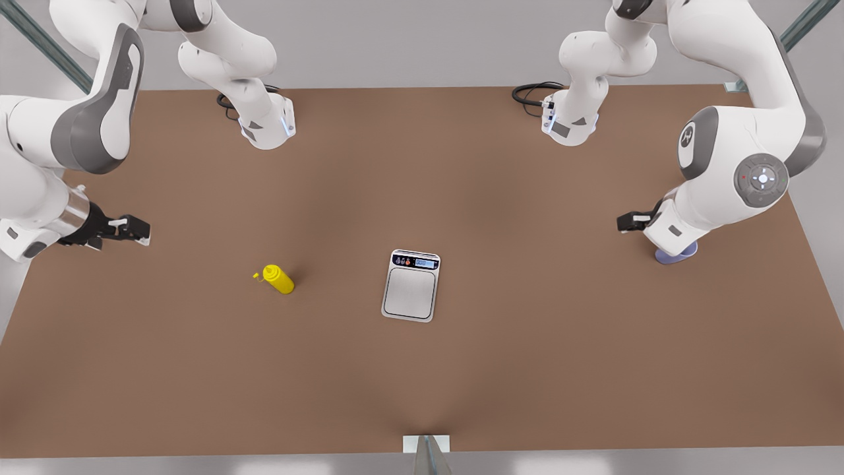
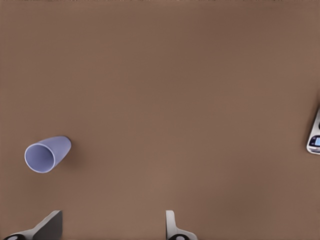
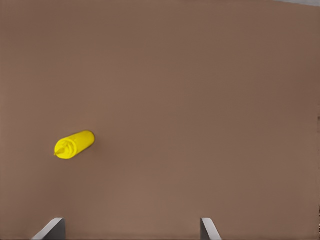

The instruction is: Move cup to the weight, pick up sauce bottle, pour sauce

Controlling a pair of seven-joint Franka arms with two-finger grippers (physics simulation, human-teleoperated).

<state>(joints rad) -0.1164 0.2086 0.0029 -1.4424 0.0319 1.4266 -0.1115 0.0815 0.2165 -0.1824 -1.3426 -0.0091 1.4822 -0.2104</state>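
The pale lavender cup (image 1: 679,254) stands at the front view's right, partly hidden behind an arm's wrist; the left wrist view shows its open mouth (image 2: 46,154). My left gripper (image 1: 623,222) (image 2: 111,227) hovers open just beside it, not touching. The silver scale, the weight (image 1: 410,285), lies mid-table, and its display edge (image 2: 315,135) reaches into the left wrist view. The yellow sauce bottle (image 1: 279,278) (image 3: 75,144) stands left of the scale. My right gripper (image 1: 138,231) (image 3: 131,229) hangs open at the front view's left, well apart from the bottle.
The brown table (image 1: 527,369) spans the scene. Two arm bases (image 1: 267,125) (image 1: 570,122) with black cables sit at its back edge. A small metal bracket (image 1: 426,443) marks the middle of the front edge.
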